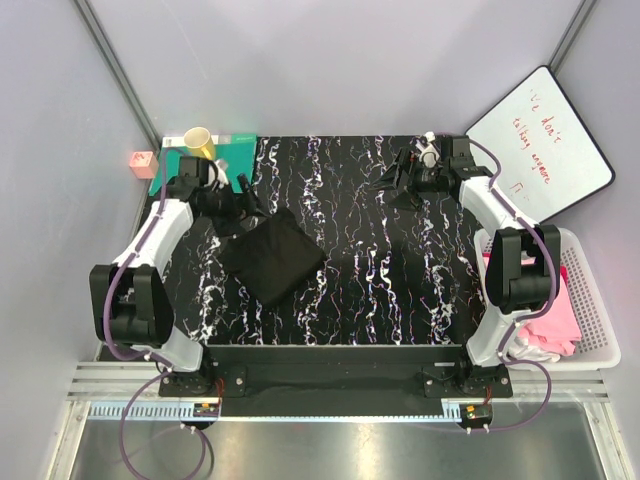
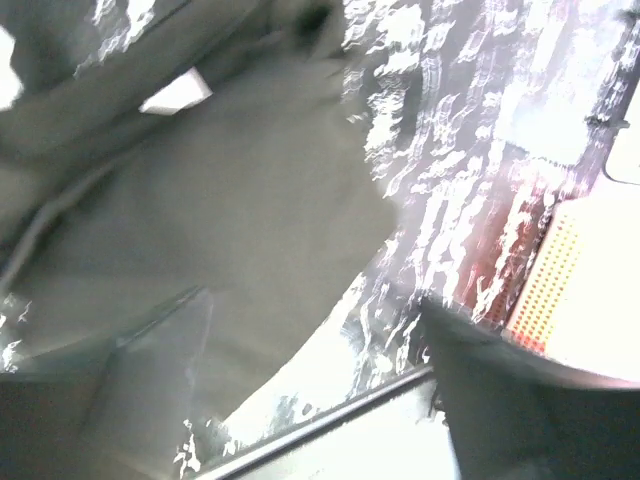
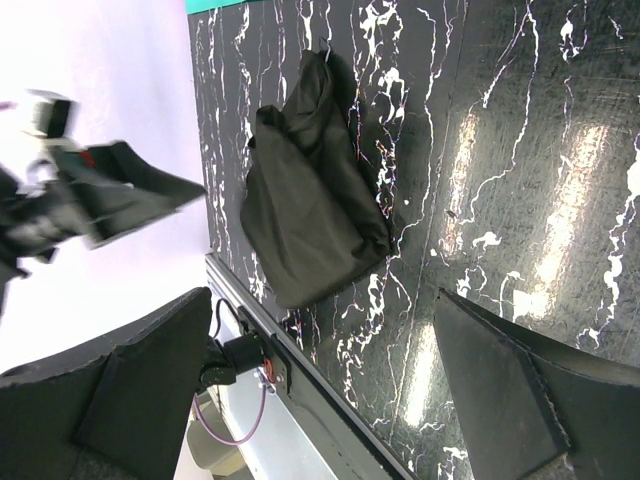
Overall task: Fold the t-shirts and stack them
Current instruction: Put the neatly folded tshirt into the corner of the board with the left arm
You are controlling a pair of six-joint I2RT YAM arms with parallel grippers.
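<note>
While black t-shirt [image 1: 272, 256] lies folded, whiteboard [image 1: 540, 150] reads "we don't…"

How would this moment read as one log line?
black t-shirt: folded | left gripper: open, over it | right gripper: open, empty | pink t-shirts: in basket

From my left wrist the black t-shirt [image 2: 220, 200] is a grey smear. My right arm [image 1: 520, 265] hides part of the pink t-shirts [image 1: 562, 322] in the basket [image 1: 598, 295]. Writing on the whiteboard [image 1: 540, 150] is partly readable from overhead.

The overhead view looks down on the tabletop [image 1: 400, 270]; both wrist views, the left seemingly nearer, share the black t-shirt [image 3: 310, 200].
</note>
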